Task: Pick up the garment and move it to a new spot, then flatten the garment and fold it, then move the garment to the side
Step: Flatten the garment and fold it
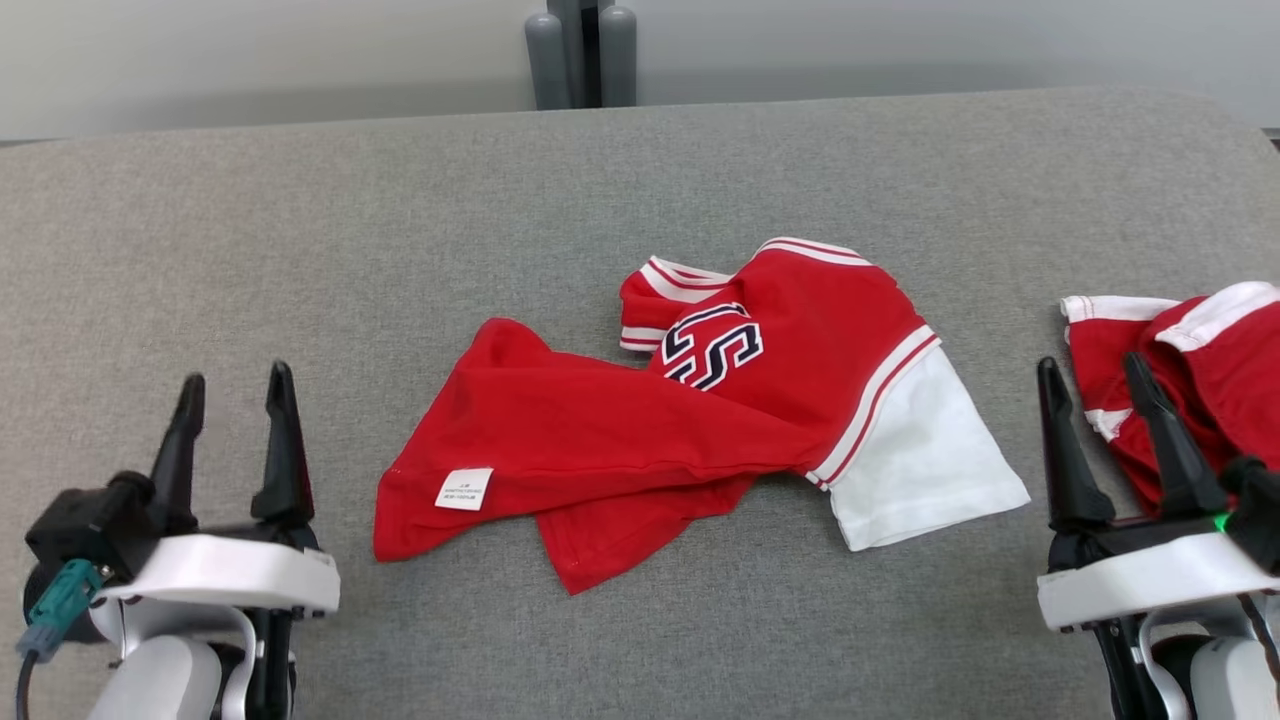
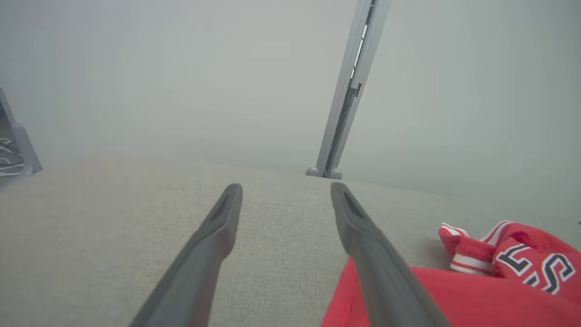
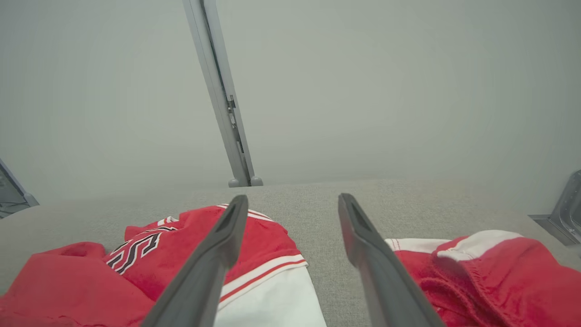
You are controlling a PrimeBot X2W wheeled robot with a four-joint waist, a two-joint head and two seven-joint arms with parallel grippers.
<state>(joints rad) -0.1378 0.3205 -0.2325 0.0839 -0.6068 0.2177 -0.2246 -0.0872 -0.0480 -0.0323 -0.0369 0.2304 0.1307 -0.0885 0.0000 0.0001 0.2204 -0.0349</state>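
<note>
Lying crumpled mid-frame on the grey table [image 1: 300, 250], the red shirt [image 1: 700, 420] sits loose; the left gripper [image 1: 237, 375], lower left, has jaws apart and empty; the right gripper [image 1: 1090, 362], lower right, likewise; a second red garment [image 1: 1215, 380] rests at the right edge.

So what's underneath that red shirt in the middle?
The grey table shows all around the shirt, and a red flap of its own cloth pokes out from under it at the front. Anything else beneath is covered.
</note>
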